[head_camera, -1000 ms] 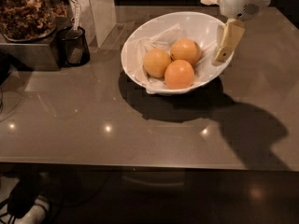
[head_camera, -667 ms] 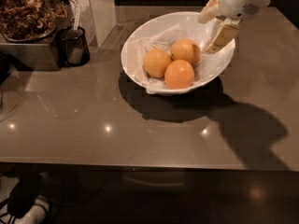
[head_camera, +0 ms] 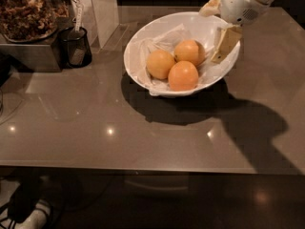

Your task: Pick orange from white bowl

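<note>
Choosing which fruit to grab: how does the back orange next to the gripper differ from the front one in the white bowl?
The back orange is mid orange-yellow; the front orange is deeper and redder. The back orange sits right beside the gripper, which hangs at the white bowl's rim; the front orange lies lower, toward the near rim. Both are round and similar in size.

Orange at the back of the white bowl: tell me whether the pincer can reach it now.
Probably yes. The pincer hangs inside the right rim of the white bowl, beside the orange, with nothing between them; two other oranges crowd its far side.
</note>
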Controlling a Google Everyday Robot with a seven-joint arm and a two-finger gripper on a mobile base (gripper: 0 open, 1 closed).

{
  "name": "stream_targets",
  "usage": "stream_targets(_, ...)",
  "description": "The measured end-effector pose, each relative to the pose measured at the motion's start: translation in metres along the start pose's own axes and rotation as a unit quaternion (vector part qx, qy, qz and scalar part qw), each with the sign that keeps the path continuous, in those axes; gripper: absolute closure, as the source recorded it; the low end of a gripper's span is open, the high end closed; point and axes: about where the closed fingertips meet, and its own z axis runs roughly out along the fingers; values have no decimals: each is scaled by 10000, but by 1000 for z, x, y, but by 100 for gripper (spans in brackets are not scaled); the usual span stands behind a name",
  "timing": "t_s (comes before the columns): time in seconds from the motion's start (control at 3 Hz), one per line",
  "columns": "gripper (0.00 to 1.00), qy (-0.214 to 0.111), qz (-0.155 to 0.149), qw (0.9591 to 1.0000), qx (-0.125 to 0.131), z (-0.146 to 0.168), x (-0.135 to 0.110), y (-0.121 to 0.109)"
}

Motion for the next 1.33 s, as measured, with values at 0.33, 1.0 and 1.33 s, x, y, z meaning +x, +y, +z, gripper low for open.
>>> stream_targets(0.33, 19, -152, -53, 9998, -75, 13, -1, -3)
stream_targets(1.0, 23, -317, -142, 9993, -162, 31, 0, -9)
stream_targets(1.33, 23, -341, -166, 9991, -177, 35, -1, -10)
